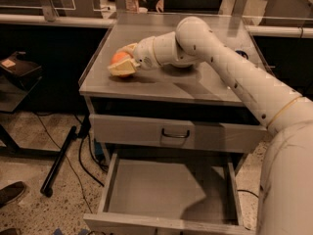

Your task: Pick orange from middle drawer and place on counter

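Note:
The orange sits between the fingers of my gripper at the left part of the counter, low on or just above its surface. The gripper is shut on the orange, reaching in from the right on my white arm. The middle drawer is pulled open below, its flat grey floor bare. The arm hides most of the white bowl behind it.
A closed drawer front with a dark handle sits between the counter and the open drawer. A dark stand leg and cables lie on the floor at left. A shoe shows at the lower left.

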You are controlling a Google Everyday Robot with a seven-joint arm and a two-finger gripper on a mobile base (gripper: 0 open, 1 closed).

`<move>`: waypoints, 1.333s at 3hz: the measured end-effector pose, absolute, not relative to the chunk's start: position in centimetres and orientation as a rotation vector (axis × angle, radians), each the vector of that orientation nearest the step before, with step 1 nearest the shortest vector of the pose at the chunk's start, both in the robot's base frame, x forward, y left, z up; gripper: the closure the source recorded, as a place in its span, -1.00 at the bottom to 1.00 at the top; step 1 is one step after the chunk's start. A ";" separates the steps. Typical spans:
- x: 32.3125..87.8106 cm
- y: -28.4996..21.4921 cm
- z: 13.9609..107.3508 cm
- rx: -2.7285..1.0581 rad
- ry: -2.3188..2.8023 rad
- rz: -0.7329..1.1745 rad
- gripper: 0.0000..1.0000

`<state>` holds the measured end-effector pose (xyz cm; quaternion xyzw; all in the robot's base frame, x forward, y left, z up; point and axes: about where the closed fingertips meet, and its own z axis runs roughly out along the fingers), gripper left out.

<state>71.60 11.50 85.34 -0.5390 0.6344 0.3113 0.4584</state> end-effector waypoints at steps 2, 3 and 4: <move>71.6 11.5 85.5 -1.328 1.563 0.767 0.15; 71.6 11.5 85.5 -1.328 1.563 0.767 -0.32; 71.6 11.5 85.5 -1.328 1.563 0.767 -0.79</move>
